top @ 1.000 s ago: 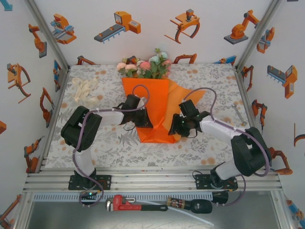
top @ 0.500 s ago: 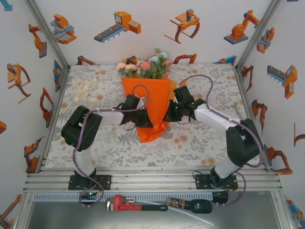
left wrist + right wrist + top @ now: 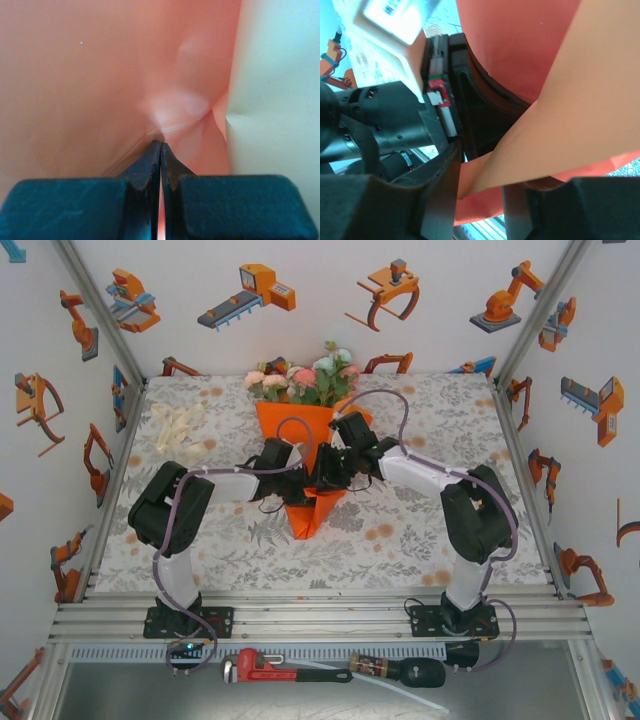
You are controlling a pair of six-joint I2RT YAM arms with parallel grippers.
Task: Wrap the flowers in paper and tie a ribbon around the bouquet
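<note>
Paper (image 3: 312,514) has drawn in since a second ago. Then one flap lay spread flat toward 3 o'clock. Now that flap is folded over toward 9 o'clock, and the sheet makes a narrow orange cone on the bench (image 3: 430,540), tip at 6 o'clock. The right arm (image 3: 470,525) has swung with the flap from the 3 o'clock side to the middle, while the left arm (image 3: 170,505) lies as it did. The flowers (image 3: 305,380) stand out of the cone's mouth at 12 o'clock, and the ribbon (image 3: 175,428) lies heaped at 10 o'clock, both where they were.

The cone's long edges run from mouth to tip, and both wrists cover their middle stretch. Bare bench lies at 6 o'clock of the cone, out to the near rail. At 9 o'clock the left arm takes up the room. The ribbon sits well apart from the paper, near the left wall.

The left pincer (image 3: 160,146) comes onto the cone's middle from 9 o'clock. Its fingers are pressed together on a thin fold of paper, with an orange sliver showing between them. The right pincer (image 3: 482,176) meets it from 3 o'clock, just beside it. Its fingers stand apart, and the edge of the folded flap runs through the gap, not pinched as far as shows. The left arm's black body lies just behind that flap.
</note>
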